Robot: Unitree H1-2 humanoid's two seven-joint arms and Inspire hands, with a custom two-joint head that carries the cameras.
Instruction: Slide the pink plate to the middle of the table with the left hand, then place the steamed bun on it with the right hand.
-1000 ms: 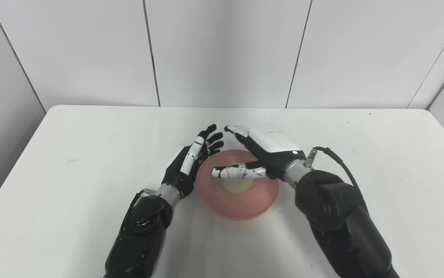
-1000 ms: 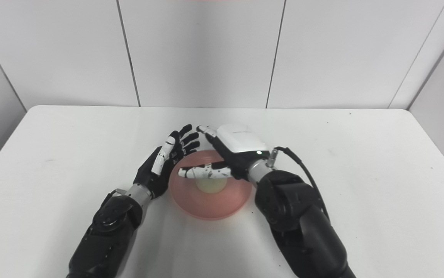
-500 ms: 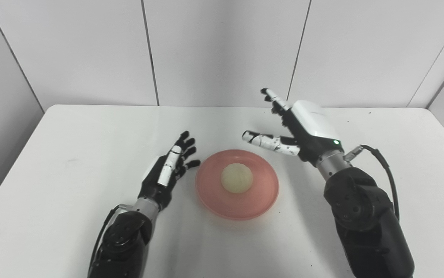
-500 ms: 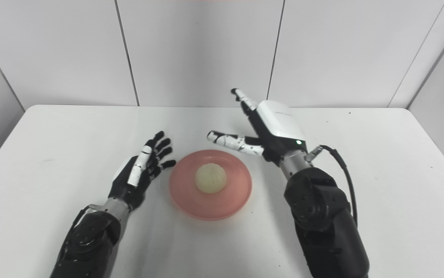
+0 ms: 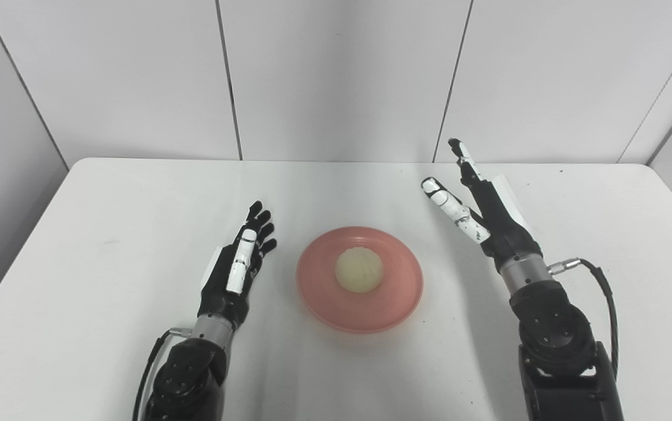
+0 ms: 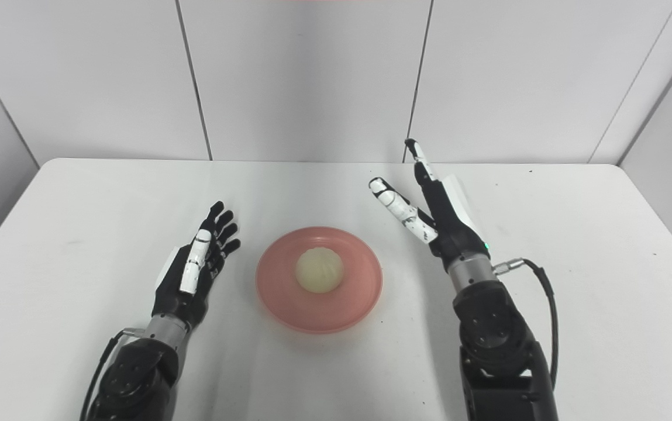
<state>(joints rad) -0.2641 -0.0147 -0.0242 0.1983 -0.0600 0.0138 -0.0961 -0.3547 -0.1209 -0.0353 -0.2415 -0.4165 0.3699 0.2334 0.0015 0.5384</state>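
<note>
Two hands flank the dish: the left hand [image 5: 235, 273] lies empty, fingers apart. Mid-table [image 5: 107, 234], the round pink plate [image 5: 391, 304] carries the domed steamed bun [image 5: 359, 269], with no long axis. Right hand [image 5: 488, 210] is raised, fingers splayed.

Two head cameras, side by side, overlooking same table [image 5: 107, 204].

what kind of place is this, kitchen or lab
Most likely a robot test lab, not a kitchen: a bare white table boxed in by plain white wall panels, holding only a pink plate with a steamed bun.
</note>
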